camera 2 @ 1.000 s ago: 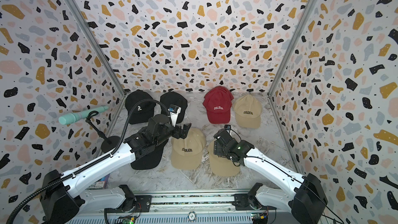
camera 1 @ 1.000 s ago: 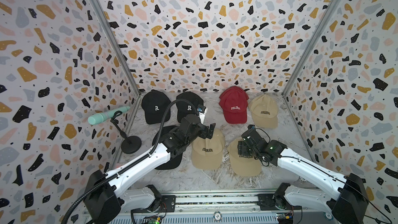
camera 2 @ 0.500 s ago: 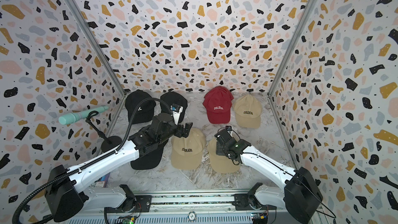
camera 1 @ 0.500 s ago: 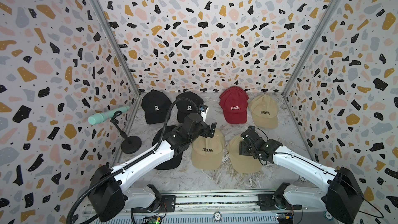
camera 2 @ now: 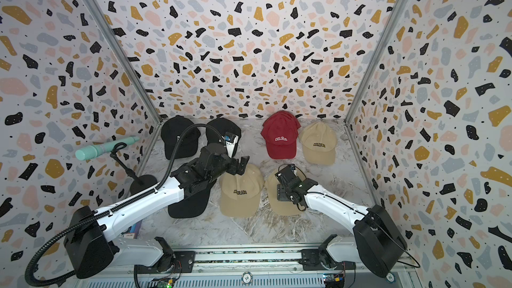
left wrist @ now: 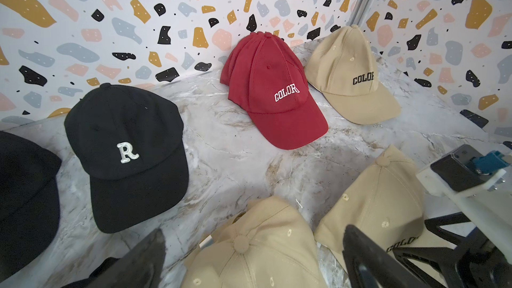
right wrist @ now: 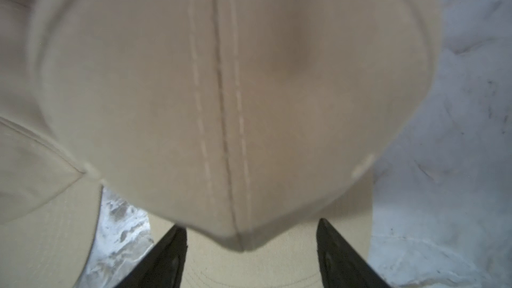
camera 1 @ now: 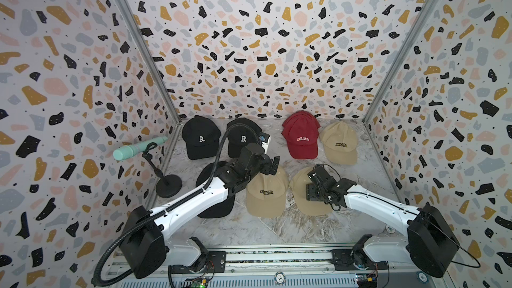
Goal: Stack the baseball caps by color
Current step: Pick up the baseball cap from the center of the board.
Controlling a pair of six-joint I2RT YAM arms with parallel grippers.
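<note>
Baseball caps lie on the marble floor. Two black "R" caps point(camera 1: 201, 138) point(camera 1: 242, 137) sit at the back left. A third black cap point(camera 1: 219, 209) lies under my left arm. At the back are a dark red cap point(camera 1: 300, 134) with layered crown edges and a tan cap point(camera 1: 339, 142). My left gripper point(camera 1: 273, 163) point(left wrist: 252, 256) hovers open above the crown of the front middle tan cap point(camera 1: 266, 192). My right gripper point(camera 1: 313, 189) point(right wrist: 249, 245) is pressed down on the front right tan cap point(camera 1: 297, 181), open, its jaws astride the crown's front seam above the brim.
A mint microphone point(camera 1: 138, 149) on a black stand point(camera 1: 168, 187) stands by the left wall. Terrazzo-patterned walls close in on three sides. A metal rail point(camera 1: 277, 256) with both arm bases runs along the front edge.
The right arm's rear links have swung slightly left while its gripper stays on the front right tan cap. The left gripper has barely moved.
</note>
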